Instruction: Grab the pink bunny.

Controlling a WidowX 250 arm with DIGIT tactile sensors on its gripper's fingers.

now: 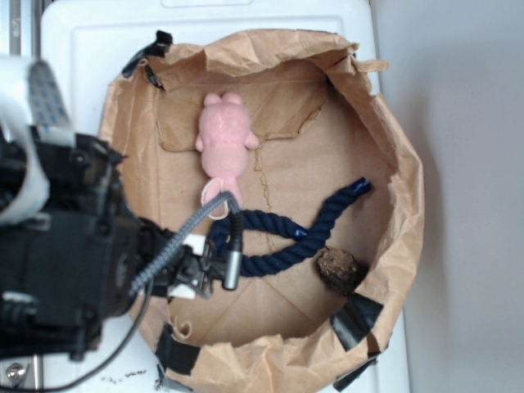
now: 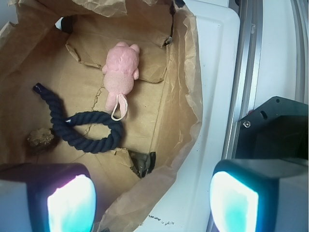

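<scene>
Approach step, judging by layout: gripper [image 2: 149, 200] spread wide and empty, above the near rim of the brown paper tray [image 2: 186, 96]. Pink bunny [image 2: 121, 72] lying far inside, beyond the dark blue rope [image 2: 91, 130]. Next: forward, then down over the bunny.

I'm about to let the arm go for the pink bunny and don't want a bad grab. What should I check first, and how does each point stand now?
1. Gripper open: ok, the two pads stand wide apart with nothing between them.
2. Pink bunny in view and uncovered: ok, it lies flat on the floor of the paper-lined bin.
3. Bunny free of the dark blue rope: ok for the body; its cream loop cord ends on the rope's edge.
4. Brown chunk out of the way: ok, beyond the rope.
5. Gripper over the bunny: not ok, it sits at the bin's edge.
</scene>
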